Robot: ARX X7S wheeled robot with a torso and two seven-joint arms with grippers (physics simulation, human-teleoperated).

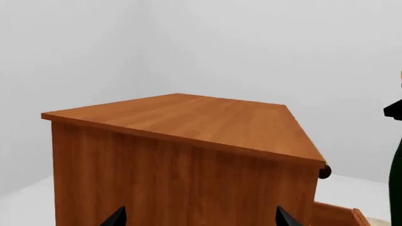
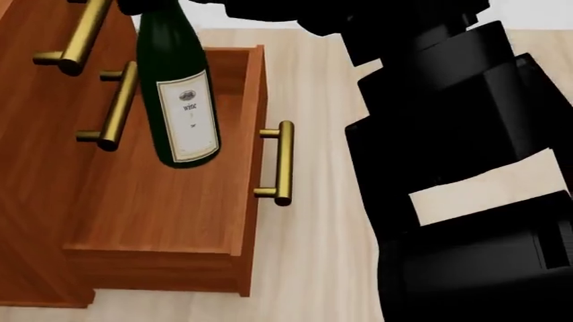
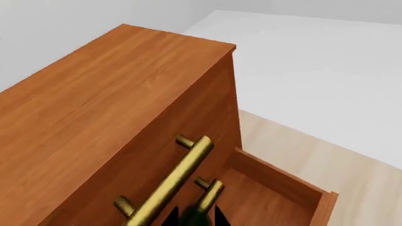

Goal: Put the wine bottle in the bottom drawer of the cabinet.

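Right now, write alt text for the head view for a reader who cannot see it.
A dark-green wine bottle hangs label-out above the open bottom drawer of a reddish-brown cabinet, its top cut off by the frame. The drawer's brass handle faces pale wood floor, and a black robot arm fills the right side.

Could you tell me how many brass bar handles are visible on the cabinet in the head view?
3: one on the open bottom drawer front, and two on the closed upper drawer fronts, the middle handle and the top handle, which runs off the picture's edge.

Blocky matte-black arm [image 2: 465,134] housings
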